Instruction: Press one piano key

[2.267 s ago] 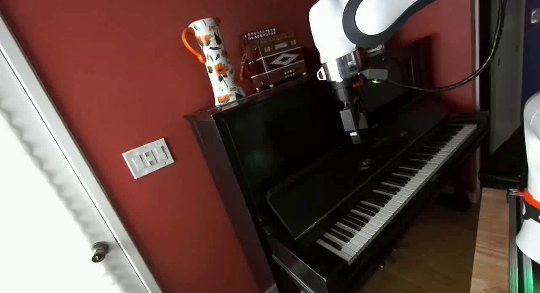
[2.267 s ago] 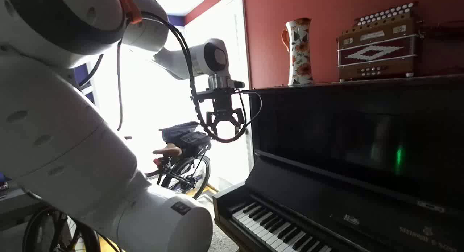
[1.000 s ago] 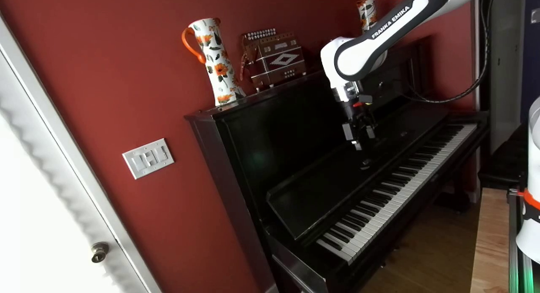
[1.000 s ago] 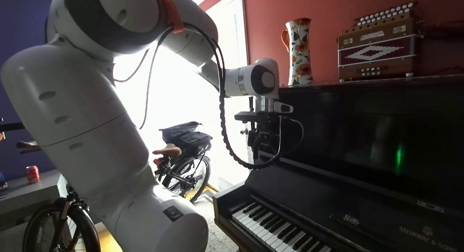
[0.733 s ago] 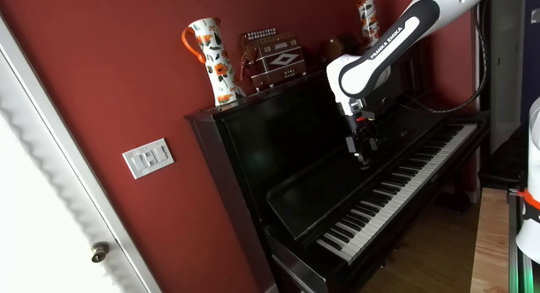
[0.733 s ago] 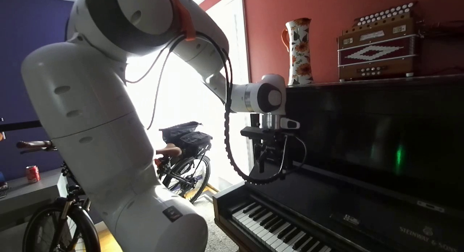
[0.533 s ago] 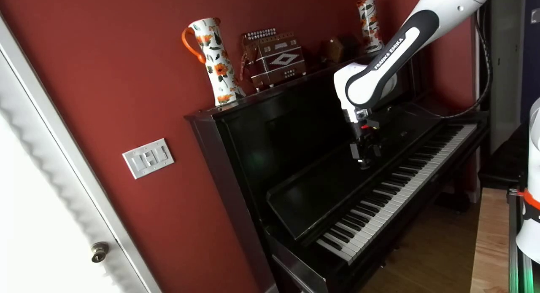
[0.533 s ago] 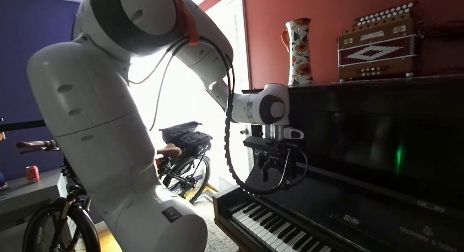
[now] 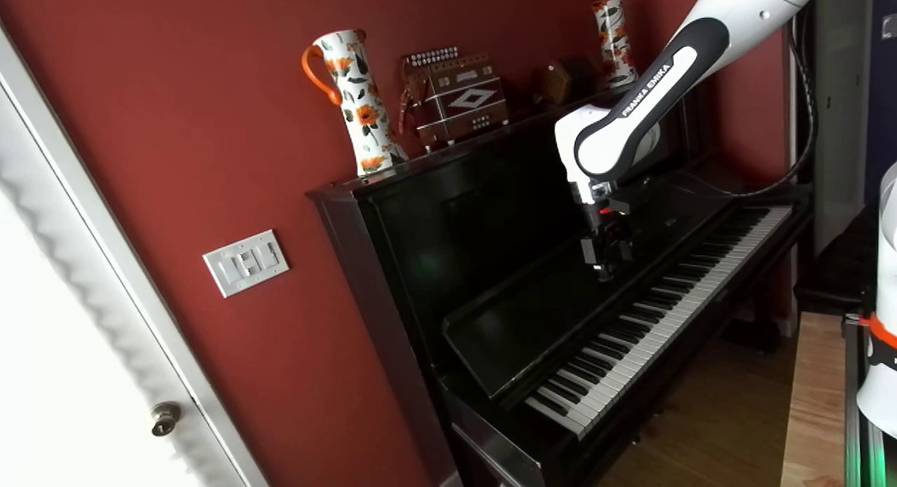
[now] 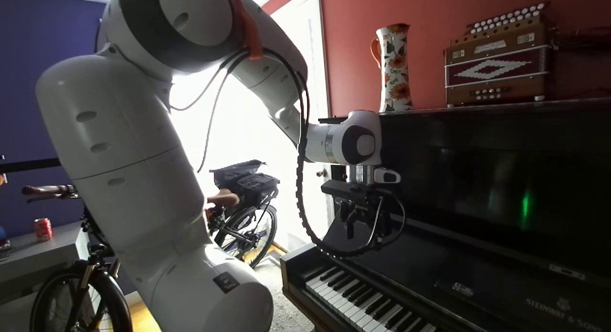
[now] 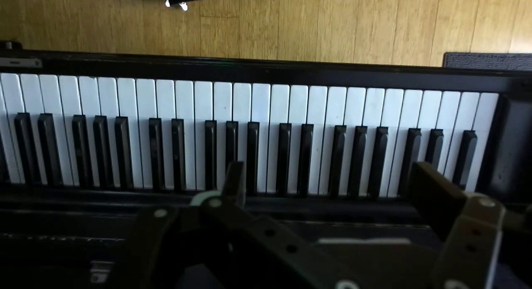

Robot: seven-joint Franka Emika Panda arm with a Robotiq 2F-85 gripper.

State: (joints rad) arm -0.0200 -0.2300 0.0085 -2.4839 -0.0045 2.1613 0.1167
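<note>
The black upright piano (image 9: 448,228) has a row of white and black keys (image 9: 631,354), which also show in an exterior view (image 10: 355,310). In the wrist view the keys (image 11: 262,104) run across the whole width. My gripper (image 11: 330,172) is open and empty, its two fingers wide apart at the inner end of the keys in that view. In both exterior views the gripper (image 9: 608,264) (image 10: 365,229) points down and hangs above the sloping fallboard, apart from the keys. No key is seen pressed. The fingertips' exact height is hard to tell.
A floral pitcher (image 9: 361,105) and an accordion (image 10: 496,64) stand on top of the piano, with a second floral vase (image 9: 614,42) farther along. The piano's upright front panel (image 10: 477,174) is beside the gripper. A cable loop (image 10: 329,248) hangs below the wrist.
Over the past two seconds my open gripper has come down and across to the piano, and turned. In the last half second it is almost still.
</note>
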